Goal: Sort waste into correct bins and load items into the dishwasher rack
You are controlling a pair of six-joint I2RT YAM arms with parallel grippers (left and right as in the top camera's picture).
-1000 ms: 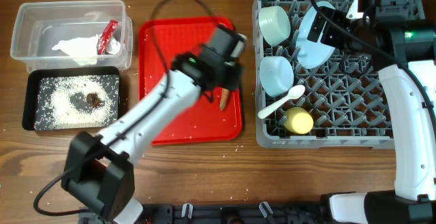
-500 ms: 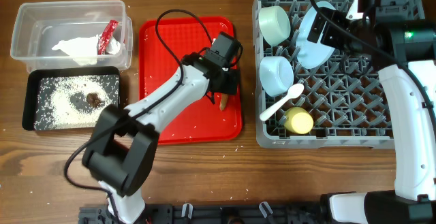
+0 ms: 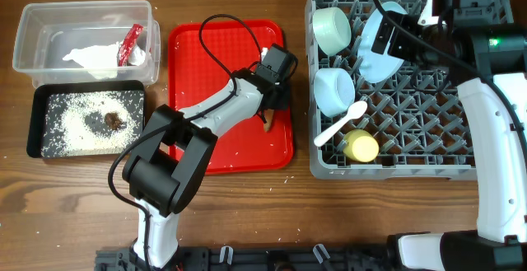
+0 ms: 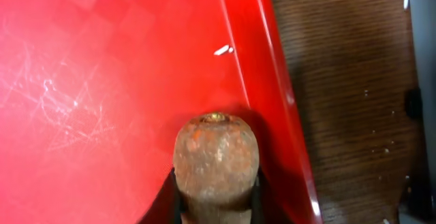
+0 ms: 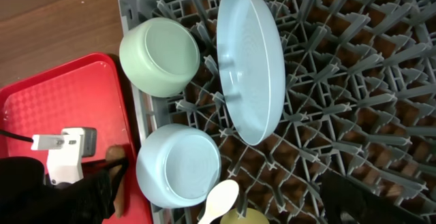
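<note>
Brown stick (image 4: 216, 159) is over the red tray (image 3: 198, 57), just inside its right rim, on the side facing the rack. Left gripper (image 4: 216, 191) is clamped on it, one dark finger on each side. Can't tell if the stick's lower end touches the tray floor. A few stray white grains lie on the tray near it.

Bins are left of the red tray. The clear tub (image 3: 33, 24) at the back holds the crumpled tissue (image 3: 90, 57) and the red wrapper (image 3: 130, 44). The black tray (image 3: 37, 123) in front of it holds rice grains (image 3: 66, 131) and the small brown lump (image 3: 114, 120).

Grey rack (image 3: 461, 160) is right of the red tray. The green bowl (image 3: 332, 30) and blue bowl (image 3: 333, 90) are on its left side, with the plate (image 3: 375, 57) on edge beside them. Spoon (image 3: 342, 123) and yellow cup (image 3: 361, 147) sit at front left.

Right gripper (image 5: 362, 198) is above the rack. Only a dark part of it shows, but it's fully open.
</note>
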